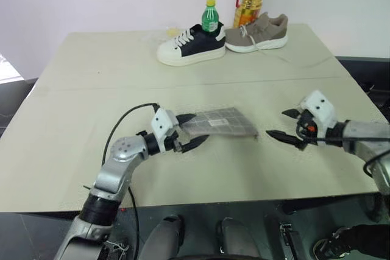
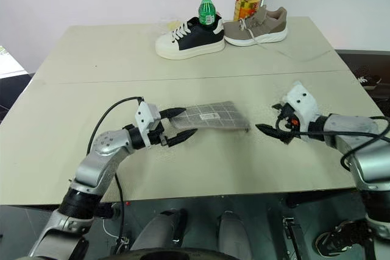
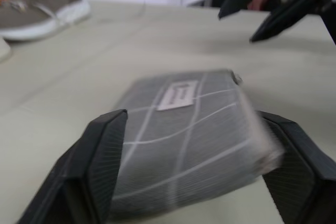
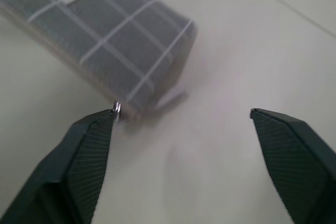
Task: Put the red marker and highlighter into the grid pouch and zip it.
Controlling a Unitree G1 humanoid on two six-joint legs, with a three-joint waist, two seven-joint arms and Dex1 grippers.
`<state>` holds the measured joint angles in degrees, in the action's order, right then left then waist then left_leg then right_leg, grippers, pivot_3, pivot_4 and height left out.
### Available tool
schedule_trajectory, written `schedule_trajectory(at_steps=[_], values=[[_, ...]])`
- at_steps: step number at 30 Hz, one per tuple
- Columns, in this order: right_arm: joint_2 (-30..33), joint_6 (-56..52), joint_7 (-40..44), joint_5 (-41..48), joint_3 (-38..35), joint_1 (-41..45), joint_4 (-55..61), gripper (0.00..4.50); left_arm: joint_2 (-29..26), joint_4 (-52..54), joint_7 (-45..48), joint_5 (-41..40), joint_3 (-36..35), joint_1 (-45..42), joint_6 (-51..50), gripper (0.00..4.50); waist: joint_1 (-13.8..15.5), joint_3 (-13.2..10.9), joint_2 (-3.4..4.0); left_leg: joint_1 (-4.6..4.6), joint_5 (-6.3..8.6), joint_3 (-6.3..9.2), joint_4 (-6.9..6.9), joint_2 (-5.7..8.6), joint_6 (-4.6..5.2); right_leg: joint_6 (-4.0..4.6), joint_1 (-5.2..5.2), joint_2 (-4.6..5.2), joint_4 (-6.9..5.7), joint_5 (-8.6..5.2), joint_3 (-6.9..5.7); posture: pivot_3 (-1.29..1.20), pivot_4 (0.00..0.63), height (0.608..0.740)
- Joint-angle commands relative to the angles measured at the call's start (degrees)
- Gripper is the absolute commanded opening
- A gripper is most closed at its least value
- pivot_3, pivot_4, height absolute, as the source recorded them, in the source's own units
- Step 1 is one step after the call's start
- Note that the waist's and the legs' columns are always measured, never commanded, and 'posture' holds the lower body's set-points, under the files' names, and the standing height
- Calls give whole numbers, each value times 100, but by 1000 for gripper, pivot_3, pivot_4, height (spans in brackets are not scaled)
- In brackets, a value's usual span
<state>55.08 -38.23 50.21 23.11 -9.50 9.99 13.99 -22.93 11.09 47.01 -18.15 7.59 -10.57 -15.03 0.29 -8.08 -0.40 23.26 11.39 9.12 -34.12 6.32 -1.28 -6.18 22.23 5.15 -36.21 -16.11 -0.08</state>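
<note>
My left arm reaches forward and inward, low over the bench [image 1: 73, 150]; left pincer [image 1: 190, 132] spread wide, fingers flanking the near end of the grid pouch [image 1: 220, 122], no grip. Right arm angles inward; right pincer [image 1: 281, 123] released, empty, just beside the pouch's other end. Pouch lies flat, mid-bench.

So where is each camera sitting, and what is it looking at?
Left eye view: on the head, looking down over the table; both arms show, open left gripper at the grid pouch, open right gripper beside it.
Right eye view: next to it, same scene.
Left wrist view: looks along its own fingers, which stand on either side of the pouch's end; the grey shoe sits behind.
Right wrist view: looks down between its own fingers at the pouch's corner.
All four share the pouch.
</note>
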Motion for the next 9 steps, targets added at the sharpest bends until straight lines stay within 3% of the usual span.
schedule_trajectory(at_steps=[1,9], values=[[-120,559,-66,-71,-370,7,-149,4054,-214,479,-370,-210,-542,501,-398,3569,1,-1,1,-1,0,0,0,-2,0,0,0,-1,0,0,4,0,150,740],[-760,1157,-368,-145,-482,131,-1078,4054,-138,374,-1388,-137,-1781,1472,-221,3569,78,-1,0,2,1,-2,-2,-1,-1,21,-3,6,6,-10,6,0,150,740]])
